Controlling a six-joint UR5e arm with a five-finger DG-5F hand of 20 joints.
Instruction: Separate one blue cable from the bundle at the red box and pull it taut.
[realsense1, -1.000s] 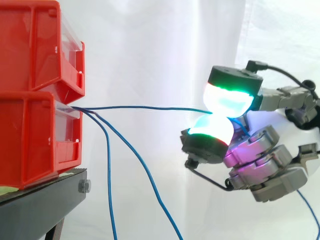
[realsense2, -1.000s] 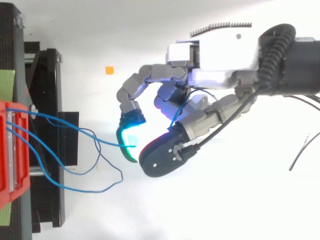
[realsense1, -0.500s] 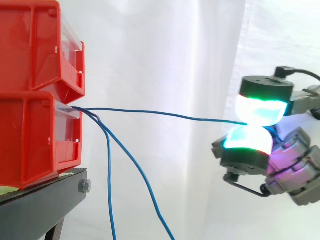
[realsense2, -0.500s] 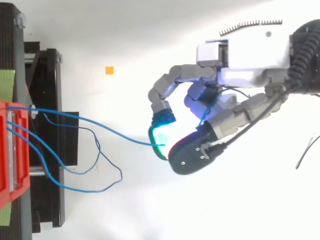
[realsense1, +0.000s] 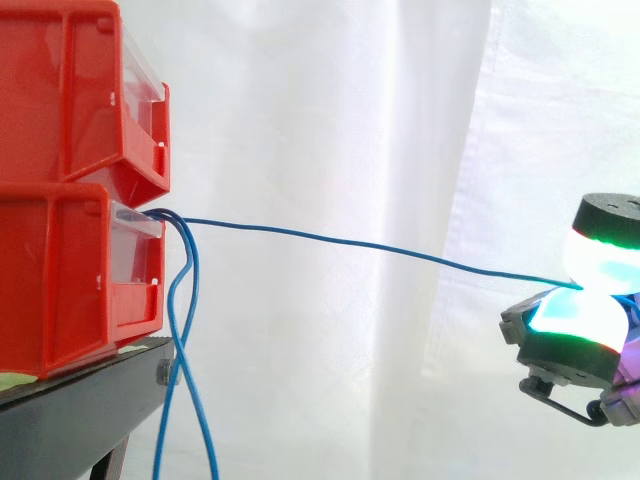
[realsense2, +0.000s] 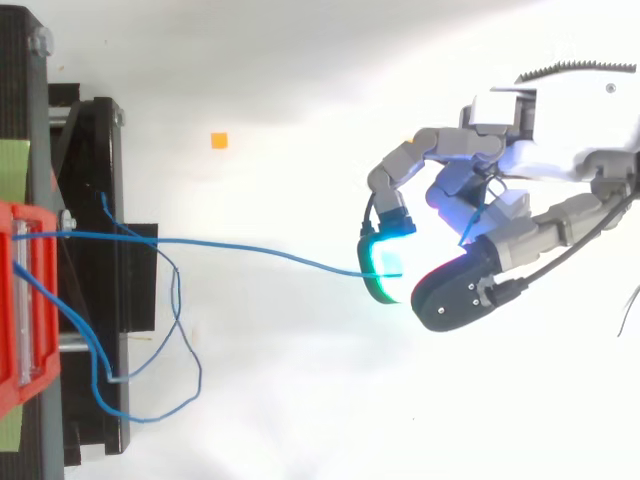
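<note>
Right now the robot hand (realsense2: 480, 195) is clamped on a single blue cable (realsense1: 380, 246). Its glowing green fingertips (realsense1: 600, 262) are pressed together with the wire caught between them. The pinch sits at the very tips, I'd guess so that only this one strand is taken and the rest stay free.

The cable comes out of the front of the lower red box (realsense1: 60, 270), which sits on the black stand (realsense1: 80, 400) under a second box, at the stand's near edge. From there it runs in one long line, sloping gently down to the robot hand. It looks nearly taut, with only a soft sag left.

The other cables (realsense1: 185, 380) drop from the same opening and hang close against the stand's edge. From above they lie in loose loops (realsense2: 180, 330).

Compared with a second ago, the robot hand has drawn well away from the box, out towards the right edge of the side view. Then the held cable ran almost level and, seen from above, ran in one gentle curve. Now it is about as straight as before. The spare cables, which had trailed out diagonally after the robot hand, have fallen back to the stand, so the one strand stands clearly apart.
</note>
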